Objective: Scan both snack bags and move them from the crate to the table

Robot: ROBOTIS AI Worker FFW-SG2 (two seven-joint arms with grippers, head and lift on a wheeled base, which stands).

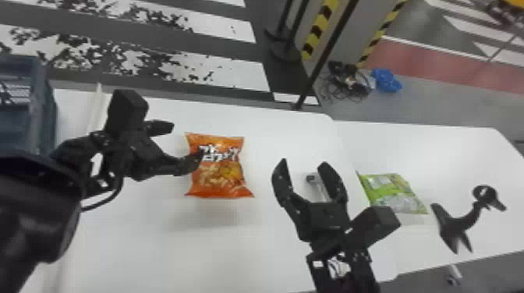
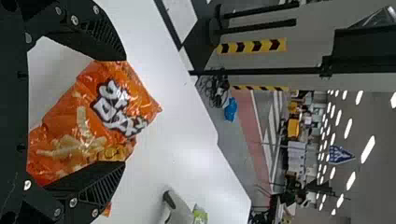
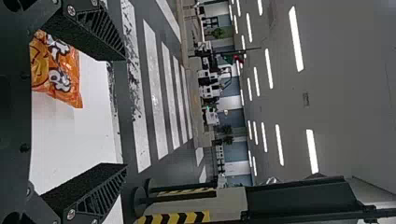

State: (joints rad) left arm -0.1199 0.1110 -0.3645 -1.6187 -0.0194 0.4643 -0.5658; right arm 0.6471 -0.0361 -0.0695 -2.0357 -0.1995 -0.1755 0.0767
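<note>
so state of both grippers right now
Left gripper: open, fingers apart at the orange snack bag, not gripping it.
Right gripper: open, holding nothing.

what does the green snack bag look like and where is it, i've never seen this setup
Find the white table and go to its right-hand part, past the right hand. The green snack bag lies there, just left of a black curved stand. What sets it apart is its colour: the other snack bag, farther left, is orange.

Crate (image 1: 46, 111) cut off, orange bag (image 1: 219, 177) — partly hidden
</note>
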